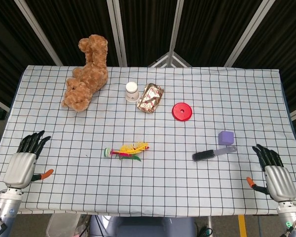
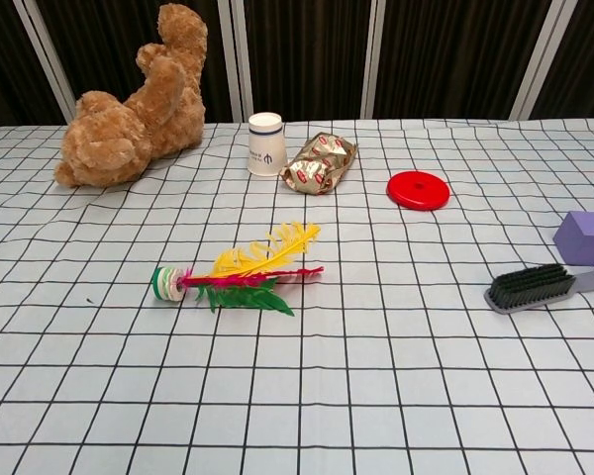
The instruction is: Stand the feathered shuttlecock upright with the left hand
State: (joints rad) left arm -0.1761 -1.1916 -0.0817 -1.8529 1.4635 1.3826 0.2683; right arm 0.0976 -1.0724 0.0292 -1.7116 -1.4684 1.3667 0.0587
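The feathered shuttlecock [image 1: 125, 150] [image 2: 240, 275] lies on its side near the middle of the checked tablecloth. Its round green-and-white base points left and its yellow, pink and green feathers point right. My left hand [image 1: 23, 163] hovers over the table's front left corner, well left of the shuttlecock, fingers spread and holding nothing. My right hand [image 1: 275, 176] is at the front right corner, also spread and empty. Neither hand shows in the chest view.
A brown teddy bear [image 1: 86, 74] lies at the back left. A white paper cup [image 1: 132, 92], a gold foil snack pack [image 1: 150, 98] and a red disc [image 1: 182, 111] stand across the back. A purple block [image 1: 226, 138] and a black brush [image 1: 212, 153] lie on the right.
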